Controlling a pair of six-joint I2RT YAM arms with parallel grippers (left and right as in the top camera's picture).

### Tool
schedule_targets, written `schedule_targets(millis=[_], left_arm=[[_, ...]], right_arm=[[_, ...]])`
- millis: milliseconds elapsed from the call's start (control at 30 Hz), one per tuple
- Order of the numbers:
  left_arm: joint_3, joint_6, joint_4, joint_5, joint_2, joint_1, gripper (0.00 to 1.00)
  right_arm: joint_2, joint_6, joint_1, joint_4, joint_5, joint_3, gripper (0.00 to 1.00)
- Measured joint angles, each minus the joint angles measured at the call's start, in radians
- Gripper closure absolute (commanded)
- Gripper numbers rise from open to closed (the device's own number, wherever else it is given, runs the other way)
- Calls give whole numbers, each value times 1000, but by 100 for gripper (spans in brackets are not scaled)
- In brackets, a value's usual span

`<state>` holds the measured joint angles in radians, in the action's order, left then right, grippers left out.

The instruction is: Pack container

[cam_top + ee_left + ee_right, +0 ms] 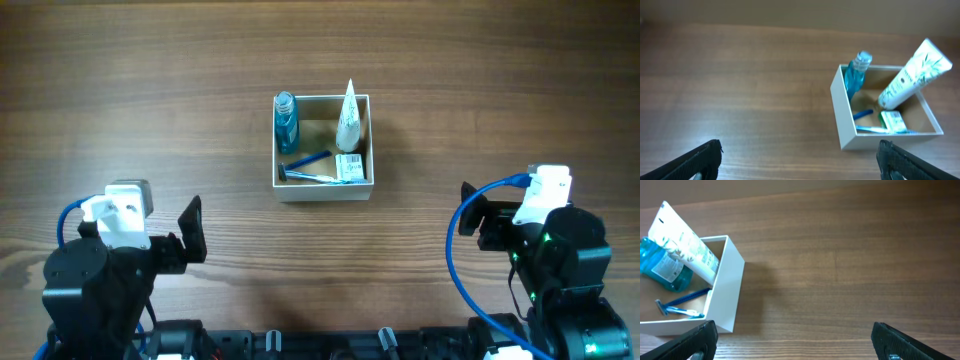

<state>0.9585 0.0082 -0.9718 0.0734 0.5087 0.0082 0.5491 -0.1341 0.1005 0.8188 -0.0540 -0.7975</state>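
Container (pixel 322 191) sits in the middle of the table (pixel 120 80), holding a blue bottle (pixel 286 122), white tube (pixel 348 115), razor (pixel 305 162) and small box (pixel 348 167). Bottle and tube lean up past its rim. I see open wood all round it. Left jaws and right jaws both spread wide, gripping nothing, well apart from it.

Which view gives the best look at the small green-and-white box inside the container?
Left wrist: the small green-and-white box lies in plain sight on the container floor, next to the white tube. Overhead shows the box small, from straight above. Right wrist: the container wall hides it.
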Motion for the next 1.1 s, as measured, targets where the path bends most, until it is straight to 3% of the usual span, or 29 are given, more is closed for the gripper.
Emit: schedule_targets(millis=[500, 867, 1100], left_arm=[[0, -5, -99, 3, 0, 0, 0], [-2, -7, -101, 4, 0, 0, 0], [-2, -7, -102, 4, 0, 0, 0]], right_arm=[[15, 0, 0, 16, -3, 6, 0], [-376, 0, 0, -268, 71, 351, 0], [-518, 0, 0, -514, 118, 522, 0]])
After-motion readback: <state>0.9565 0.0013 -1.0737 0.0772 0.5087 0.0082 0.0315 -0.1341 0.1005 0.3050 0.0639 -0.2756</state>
